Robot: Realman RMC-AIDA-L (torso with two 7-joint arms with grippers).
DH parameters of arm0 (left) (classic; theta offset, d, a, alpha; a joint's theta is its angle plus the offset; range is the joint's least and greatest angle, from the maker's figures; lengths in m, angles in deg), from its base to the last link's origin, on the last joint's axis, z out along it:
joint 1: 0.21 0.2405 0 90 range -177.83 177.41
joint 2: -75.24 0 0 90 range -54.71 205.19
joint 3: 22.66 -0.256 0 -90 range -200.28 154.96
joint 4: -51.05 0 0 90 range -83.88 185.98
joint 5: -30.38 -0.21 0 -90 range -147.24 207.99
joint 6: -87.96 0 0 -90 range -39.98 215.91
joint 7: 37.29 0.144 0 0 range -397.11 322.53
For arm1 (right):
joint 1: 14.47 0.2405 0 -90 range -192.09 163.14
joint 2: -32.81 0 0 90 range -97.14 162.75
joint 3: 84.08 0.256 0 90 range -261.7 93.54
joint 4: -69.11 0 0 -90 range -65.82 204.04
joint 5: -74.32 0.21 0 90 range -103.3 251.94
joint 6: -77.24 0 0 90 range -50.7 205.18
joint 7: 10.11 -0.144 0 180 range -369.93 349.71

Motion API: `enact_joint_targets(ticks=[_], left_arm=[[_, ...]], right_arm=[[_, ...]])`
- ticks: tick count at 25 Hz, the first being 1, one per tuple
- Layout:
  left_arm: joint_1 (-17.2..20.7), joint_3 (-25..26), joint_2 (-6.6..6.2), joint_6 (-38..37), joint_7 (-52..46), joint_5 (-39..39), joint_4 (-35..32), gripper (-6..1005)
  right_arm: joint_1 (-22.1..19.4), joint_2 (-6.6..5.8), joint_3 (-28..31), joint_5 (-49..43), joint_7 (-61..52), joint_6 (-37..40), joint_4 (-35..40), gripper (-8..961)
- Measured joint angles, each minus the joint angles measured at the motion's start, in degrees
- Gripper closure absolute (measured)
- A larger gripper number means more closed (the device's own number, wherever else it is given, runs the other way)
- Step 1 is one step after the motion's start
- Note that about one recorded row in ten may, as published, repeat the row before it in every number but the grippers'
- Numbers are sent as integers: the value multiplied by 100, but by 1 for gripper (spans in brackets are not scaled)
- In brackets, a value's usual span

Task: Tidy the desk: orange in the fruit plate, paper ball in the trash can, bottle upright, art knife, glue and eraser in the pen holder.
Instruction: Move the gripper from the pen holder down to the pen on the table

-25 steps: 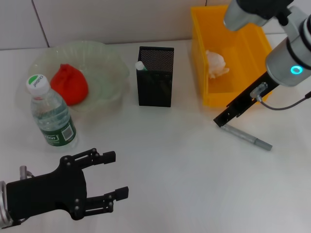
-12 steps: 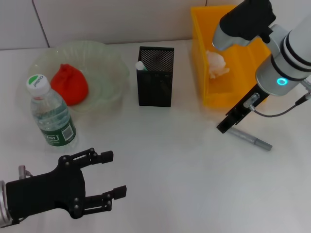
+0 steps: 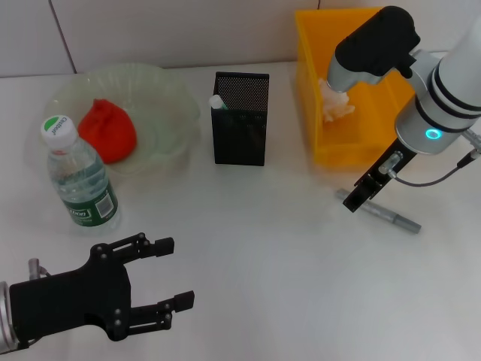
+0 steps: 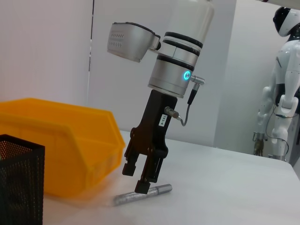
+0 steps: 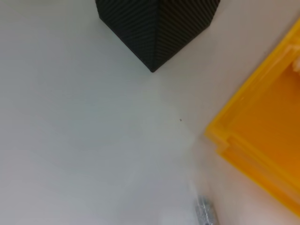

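Containers first, in the head view: one fruit plate [image 3: 161, 101] is holding the single orange [image 3: 107, 131], one trash can [image 3: 352, 143] is holding the one paper ball [image 3: 335, 99], and one pen holder [image 3: 240, 128] is carrying a small white-and-green tip at its near-left corner. One bottle [image 3: 78, 176] is standing upright, cap up, just beside the plate's near rim. One art knife [image 3: 383, 213], a slim grey stick, is lying flat on the desk [image 3: 263, 241] in front of the trash can, its long axis running from the can's near corner outward toward the robot's right. The right gripper [image 3: 356, 198] is hanging directly over the knife's inner end, fingers pointing down. The left gripper [image 3: 169, 272] is sitting low at the near left, well apart from everything, its jaws spread wide around nothing.

The left wrist view is showing the right gripper [image 4: 138, 180] from the side: its two fingers are parted and released, one tip touching or nearly touching the art knife [image 4: 140, 195], which is lying flat below the jaws with its far end sticking out beyond them. The trash can [image 4: 61, 150] is sitting just beside the jaws, and the pen holder [image 4: 18, 180] nearer the camera.

The right wrist view is showing the pen holder [image 5: 157, 23], a corner of the trash can [image 5: 262, 150] and one end of the art knife [image 5: 206, 213]; this arm's own fingers are out of sight.
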Motion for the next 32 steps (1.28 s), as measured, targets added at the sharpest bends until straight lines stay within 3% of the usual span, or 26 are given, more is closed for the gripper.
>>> enact_joint_targets(ticks=[16, 30, 32], left_arm=[[-5, 0, 4, 4, -26, -17, 0, 194], [-3, 0, 18, 4, -40, -14, 0, 194], [-3, 0, 18, 4, -40, -14, 0, 195]], right_arm=[[307, -4, 9, 11, 224, -405, -806, 267], [414, -4, 37, -2, 364, -437, -1005, 287], [414, -4, 19, -3, 375, -437, -1007, 376]])
